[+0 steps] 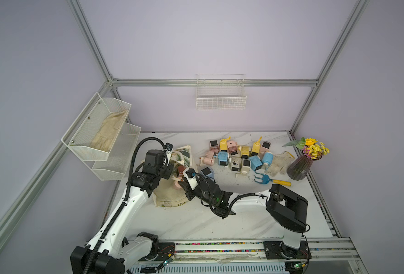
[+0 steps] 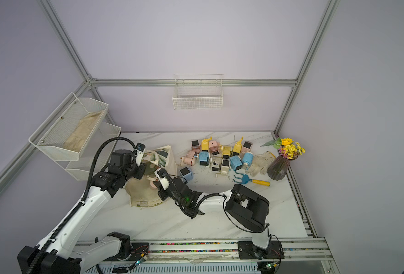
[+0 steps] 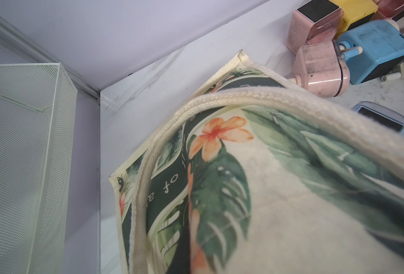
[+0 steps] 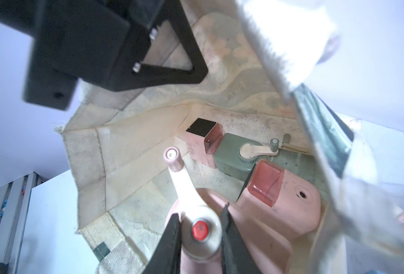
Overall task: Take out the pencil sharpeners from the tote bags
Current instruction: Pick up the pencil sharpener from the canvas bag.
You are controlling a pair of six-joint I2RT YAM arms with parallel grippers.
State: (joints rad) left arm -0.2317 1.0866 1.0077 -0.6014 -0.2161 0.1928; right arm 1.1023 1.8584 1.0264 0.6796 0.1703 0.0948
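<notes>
- The marble desk [image 1: 196, 223] carries everything.
- The tote bag [image 1: 172, 197] lies near the desk's left side; on its leafy print only the letters "of a" [image 3: 170, 187] can be read.
- A cluster of pencil sharpeners [image 1: 239, 154] sits to the right of it on the desk; more lie inside the bag, a green one [image 4: 231, 156] among them.
- The left gripper [image 1: 169, 163] holds the bag's mouth, jaws together on the cloth.
- The right gripper [image 4: 199, 237] has its jaws clamped on a pink sharpener [image 4: 248, 239] at the crank hub.
</notes>
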